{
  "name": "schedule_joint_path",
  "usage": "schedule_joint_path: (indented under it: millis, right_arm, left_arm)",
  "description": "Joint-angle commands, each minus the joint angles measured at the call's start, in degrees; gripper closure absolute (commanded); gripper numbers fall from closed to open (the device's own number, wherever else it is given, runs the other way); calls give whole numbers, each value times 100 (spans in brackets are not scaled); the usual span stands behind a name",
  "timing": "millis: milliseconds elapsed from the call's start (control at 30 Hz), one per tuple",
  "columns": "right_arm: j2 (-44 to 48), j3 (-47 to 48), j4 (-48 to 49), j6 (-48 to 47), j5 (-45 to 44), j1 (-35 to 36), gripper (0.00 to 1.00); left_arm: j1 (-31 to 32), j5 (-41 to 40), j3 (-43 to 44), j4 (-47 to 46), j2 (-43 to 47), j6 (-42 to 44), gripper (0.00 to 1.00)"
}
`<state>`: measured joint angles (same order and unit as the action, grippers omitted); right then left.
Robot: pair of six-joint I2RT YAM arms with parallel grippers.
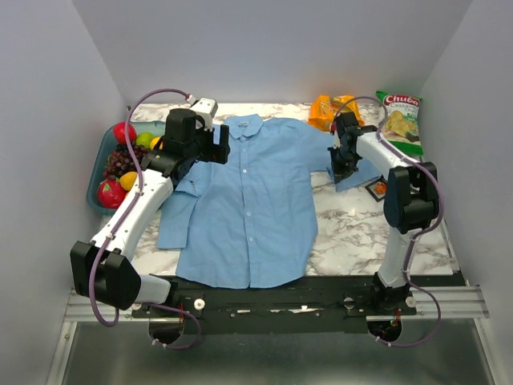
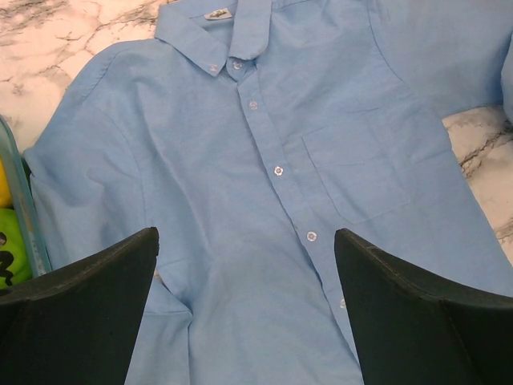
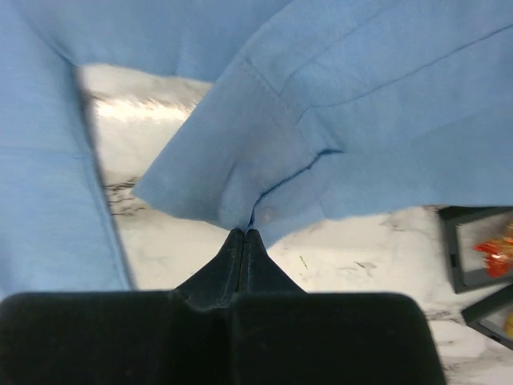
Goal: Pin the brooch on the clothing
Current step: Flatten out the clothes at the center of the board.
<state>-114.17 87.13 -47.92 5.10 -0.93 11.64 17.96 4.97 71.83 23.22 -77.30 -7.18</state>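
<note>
clothing (image 1: 248,200) lies spread on the desk (image 1: 361,233). over its left side your left fingers (image 2: 96,289) hang apart; your right fingers (image 3: 240,265) are clamped on the sleeve (image 3: 264,168) hem; brooch (image 3: 490,247) sits in a tray (image 3: 447,257) by the right edge. tugging could slip that pinch or sweep the tray.

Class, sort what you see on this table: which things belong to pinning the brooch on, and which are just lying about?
Belong to the job:
light blue shirt
brooch, in its black tray

Just lying about:
green chips bag
orange snack packet
fruit bin
</note>
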Motion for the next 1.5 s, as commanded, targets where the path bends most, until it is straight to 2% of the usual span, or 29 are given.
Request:
schedule_joint_path:
  millis: [0, 100, 267, 567, 967, 1000, 1033, 1067, 1100, 1133, 1233, 1300, 1367, 1467]
  right_arm:
    - [738, 1102, 169, 52, -617, -47, 99]
    - [668, 1760, 134, -27, -986, -276, 99]
    - [370, 2150, 90, -176, -1620, -819, 99]
    - [176, 1842, 485, -291, -2051, -1699, 99]
    - [132, 1377, 644, -124, -3044, -2236, 99]
    - [201, 1350, 644, -124, -3062, -2236, 93]
    - [246, 1315, 644, -115, -3028, -2236, 80]
    - [307, 1298, 635, -97, -2966, -2236, 64]
    - [490, 1271, 600, -54, -2818, -2236, 38]
    - [597, 1245, 574, 25, -2677, -2219, 31]
    - [1349, 728, 880, 0, -2334, -1956, 24]
    - [1730, 200, 1073, -45, -2333, -1543, 17]
    - [2264, -72, 943, 182, -2010, -1053, 17]
    - [3090, -1038, 1074, 551, -1175, -402, 18]
  left_arm:
    - [-38, 136, -38, -81, 57, -64, 1]
    - [-38, 92, -47, -72, 66, -29, 1]
    - [-38, 91, -55, -81, 75, -20, 1]
    - [-38, 267, -64, -116, 22, -47, 1]
    - [-20, 434, -108, -160, -84, -204, 1]
    - [6, 487, -125, -204, -101, -240, 1]
    - [50, 557, -143, -222, -136, -284, 1]
    - [102, 557, -135, -222, -163, -284, 1]
    - [242, 540, -117, -170, -189, -258, 1]
    - [296, 514, -99, -152, -233, -231, 1]
    - [402, 566, -90, -151, -251, -240, 1]
    - [402, 741, -126, -213, -242, -319, 1]
    - [445, 821, -134, -222, -242, -389, 1]
    - [664, 813, -161, -257, -233, -416, 1]
